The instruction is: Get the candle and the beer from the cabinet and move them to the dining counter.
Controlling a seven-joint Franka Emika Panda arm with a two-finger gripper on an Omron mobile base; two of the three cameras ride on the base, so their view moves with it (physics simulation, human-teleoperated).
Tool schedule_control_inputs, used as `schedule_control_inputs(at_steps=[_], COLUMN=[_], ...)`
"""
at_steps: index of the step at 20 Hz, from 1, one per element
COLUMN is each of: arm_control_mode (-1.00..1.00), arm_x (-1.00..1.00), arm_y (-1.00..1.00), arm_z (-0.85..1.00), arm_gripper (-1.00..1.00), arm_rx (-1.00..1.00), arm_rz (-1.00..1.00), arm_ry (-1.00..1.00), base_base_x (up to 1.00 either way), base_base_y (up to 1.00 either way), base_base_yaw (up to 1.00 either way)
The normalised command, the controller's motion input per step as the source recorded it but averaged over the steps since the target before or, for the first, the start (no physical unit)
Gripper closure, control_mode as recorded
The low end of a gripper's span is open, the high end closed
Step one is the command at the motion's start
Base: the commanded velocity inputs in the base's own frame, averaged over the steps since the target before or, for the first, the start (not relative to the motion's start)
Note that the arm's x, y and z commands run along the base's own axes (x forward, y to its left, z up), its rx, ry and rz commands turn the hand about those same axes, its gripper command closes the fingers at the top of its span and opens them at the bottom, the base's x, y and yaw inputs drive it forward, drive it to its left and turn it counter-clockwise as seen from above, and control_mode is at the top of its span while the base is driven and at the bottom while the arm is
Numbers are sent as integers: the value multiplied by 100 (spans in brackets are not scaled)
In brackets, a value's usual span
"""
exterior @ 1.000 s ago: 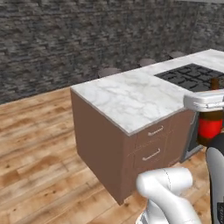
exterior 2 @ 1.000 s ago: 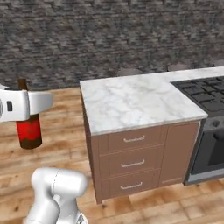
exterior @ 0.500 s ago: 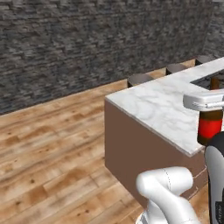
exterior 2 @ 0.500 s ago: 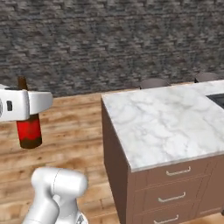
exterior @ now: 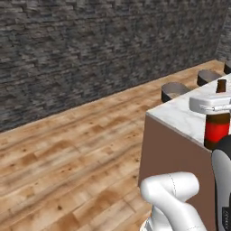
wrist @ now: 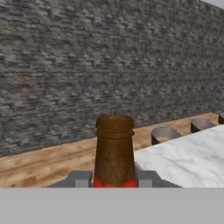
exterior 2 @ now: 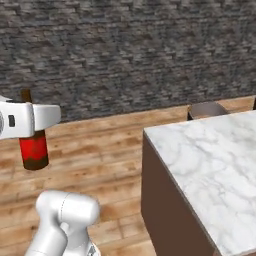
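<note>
Carrying the beer [wrist: 114, 151] upright, clamped in my tool [wrist: 113, 178]; I'm seeing the worktop [wrist: 188, 162] lying ahead, right of the tool.

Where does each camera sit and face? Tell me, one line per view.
Left base view: behind-left of the arm, facing the stone wall; white arm lower right, gripper holding the beer.
Right base view: behind-right; arm lower left, dining counter at right.
Hand view: along the gripper, up the beer's neck.
All share beer, counter, wall.
</note>
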Motion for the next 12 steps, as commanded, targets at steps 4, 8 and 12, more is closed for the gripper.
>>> schedule_control_inputs(at_steps=[4, 8, 12], arm_control_mode=[100, 100, 100], arm_x=[0, 0, 0], arm_y=[0, 0, 0], arm_z=[0, 0, 0], arm_gripper=[100, 100, 100], arm_rx=[0, 0, 0], arm_rz=[0, 0, 0], arm_ry=[0, 0, 0], base_base_x=[73, 77, 92], base_base_y=[100, 100, 100], base_base_yaw=[-22, -26, -35])
